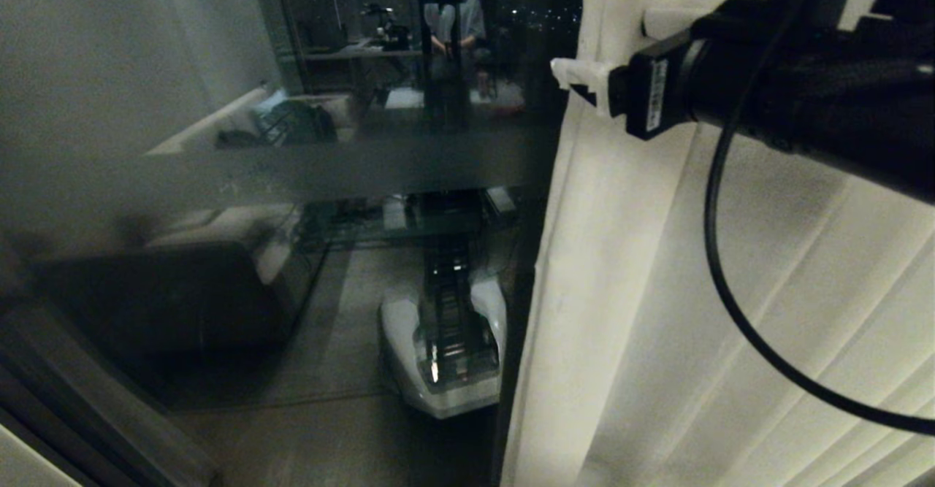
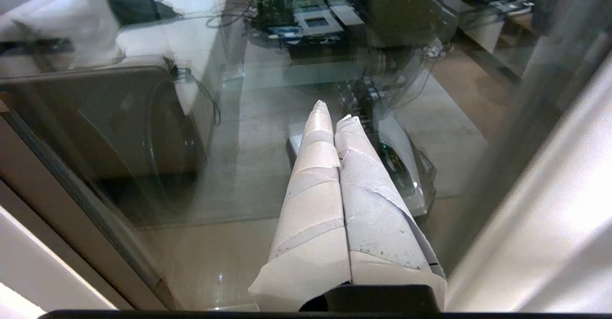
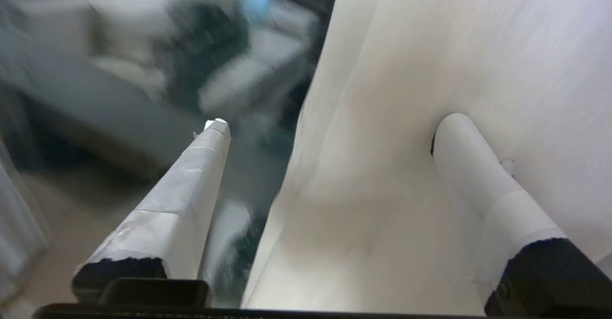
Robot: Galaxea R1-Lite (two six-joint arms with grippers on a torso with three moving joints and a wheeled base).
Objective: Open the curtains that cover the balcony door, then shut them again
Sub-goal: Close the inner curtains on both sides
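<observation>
R gripper at curtain edge, jaws wide, nothing held.
Curtains (image 1: pixel 730 290) fill head view 3 o'clock; balcony door (image 1: pixel 292 180) at 9. R gripper (image 3: pixel 330 132) straddles hem, fabric loose between fingers (image 3: pixel 191 175). L gripper (image 2: pixel 334 118) clenched, empty, facing glass.

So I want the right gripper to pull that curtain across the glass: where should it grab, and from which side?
Probably the curtain's free hemmed edge beside the balcony door, approached from the glass side. That edge hangs as a straight vertical fold, thin enough to pinch. The right gripper is open and already straddles it, one finger before the glass, the other against the fabric.
</observation>
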